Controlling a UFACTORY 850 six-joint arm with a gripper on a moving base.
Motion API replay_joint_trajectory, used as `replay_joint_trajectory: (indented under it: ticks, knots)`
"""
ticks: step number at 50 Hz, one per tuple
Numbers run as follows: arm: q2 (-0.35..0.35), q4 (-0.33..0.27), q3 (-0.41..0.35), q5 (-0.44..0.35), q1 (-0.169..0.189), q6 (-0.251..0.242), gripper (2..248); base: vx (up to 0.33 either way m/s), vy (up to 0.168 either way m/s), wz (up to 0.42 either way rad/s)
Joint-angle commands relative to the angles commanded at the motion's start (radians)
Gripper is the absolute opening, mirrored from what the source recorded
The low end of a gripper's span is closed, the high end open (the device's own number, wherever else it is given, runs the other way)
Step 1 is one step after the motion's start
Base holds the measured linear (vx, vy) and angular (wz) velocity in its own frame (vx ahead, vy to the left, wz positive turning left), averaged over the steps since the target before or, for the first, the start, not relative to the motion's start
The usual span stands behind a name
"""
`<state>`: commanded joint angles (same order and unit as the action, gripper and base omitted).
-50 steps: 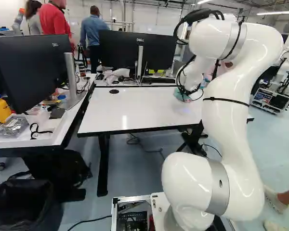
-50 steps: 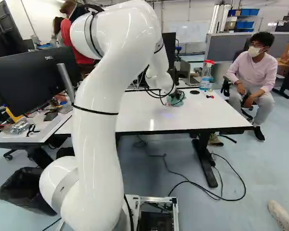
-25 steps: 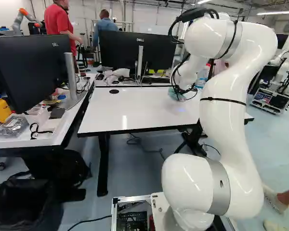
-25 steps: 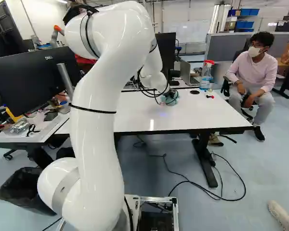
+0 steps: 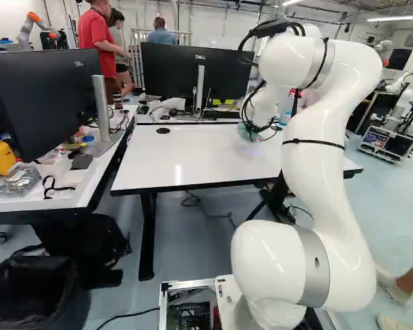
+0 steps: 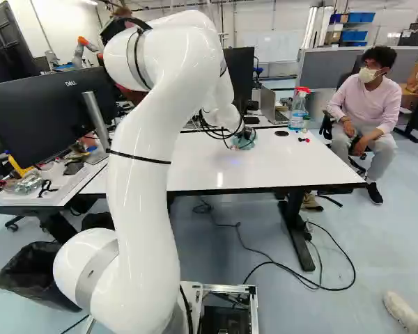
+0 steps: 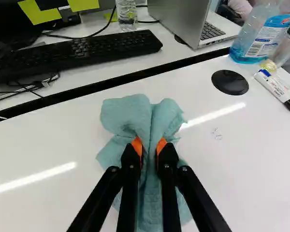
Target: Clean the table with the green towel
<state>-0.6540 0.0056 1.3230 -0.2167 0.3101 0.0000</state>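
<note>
At the far part of the white table (image 5: 193, 161), my gripper (image 6: 248, 132) is low over the surface, partly hidden by cables. The green towel (image 6: 244, 142) is bunched beneath it. In the wrist view the gripper (image 7: 149, 147) is shut on the towel (image 7: 150, 121); its orange pads pinch a fold from two sides. Loose towel spreads ahead of and under the fingers, against the tabletop (image 7: 43, 150). Small faint marks (image 7: 216, 133) show on the table beside the towel.
Beyond the table's far edge are a keyboard (image 7: 82, 50), a laptop (image 7: 193, 24) and monitors (image 5: 196, 72). A spray bottle (image 6: 299, 108), markers (image 7: 278, 89) and a black round cap (image 7: 230, 82) are near that edge. Another robot (image 5: 406, 96) stands at the right.
My arm has swung a little to the left in both base views, carrying the gripper and towel leftward over the table. The base has not moved.
</note>
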Motion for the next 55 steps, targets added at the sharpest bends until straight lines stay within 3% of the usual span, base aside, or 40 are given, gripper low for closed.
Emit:
replay_joint_trajectory:
  ticks: [17,55]
  knots:
    - [0.033,0.0,-0.013,0.018,-0.002,0.0,51,0.0,0.0,0.0]
    - [0.229,0.0,-0.175,0.222,-0.06,0.0,51,0.0,0.0,0.0]
